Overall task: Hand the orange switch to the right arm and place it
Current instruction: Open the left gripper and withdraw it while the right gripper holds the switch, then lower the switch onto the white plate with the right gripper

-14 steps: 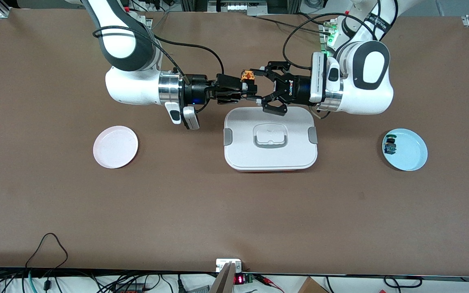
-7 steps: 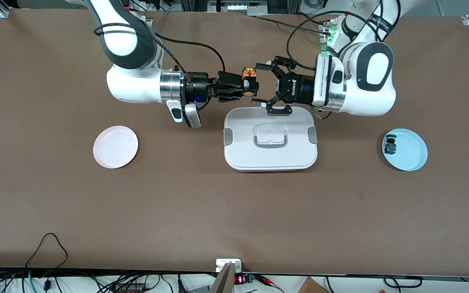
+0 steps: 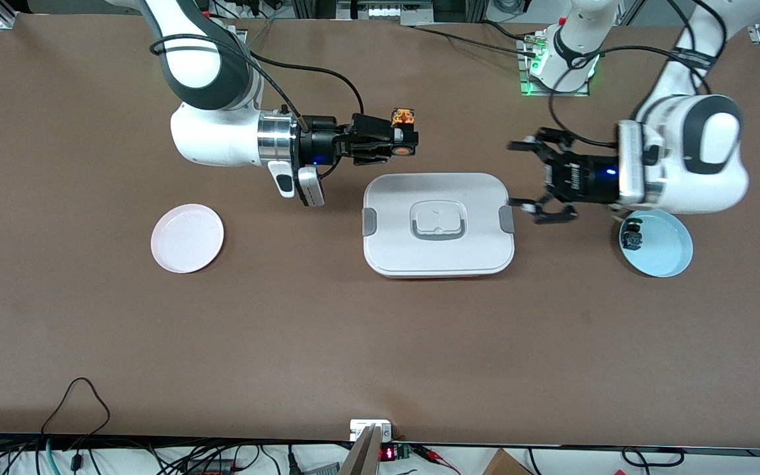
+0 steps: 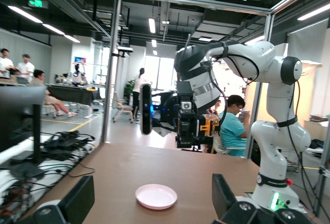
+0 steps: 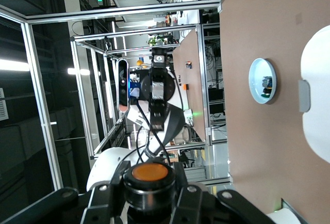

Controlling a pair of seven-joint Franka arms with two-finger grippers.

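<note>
Item, my right gripper (image 3: 401, 144): clamped on the orange switch (image 3: 402, 119), held in the air over bare brown table (image 3: 380, 343) just past the farther edge of the white lidded box (image 3: 438, 224); in the right wrist view the switch's orange cap (image 5: 150, 172) sat between my fingers (image 5: 188, 203). Item, my left gripper (image 3: 530, 179): jaws spread apart, holding nothing, over bare table between the box's edge toward the left arm's end and the blue plate (image 3: 667, 254). The two grippers stood well apart, open air between them. Item, blue plate: a small green-capped switch (image 3: 632, 236) lying in it, near its rim. Item, pink plate (image 3: 187, 238): toward the right arm's end, well apart from the box — broad bare table around it and nearer the front camera.
</note>
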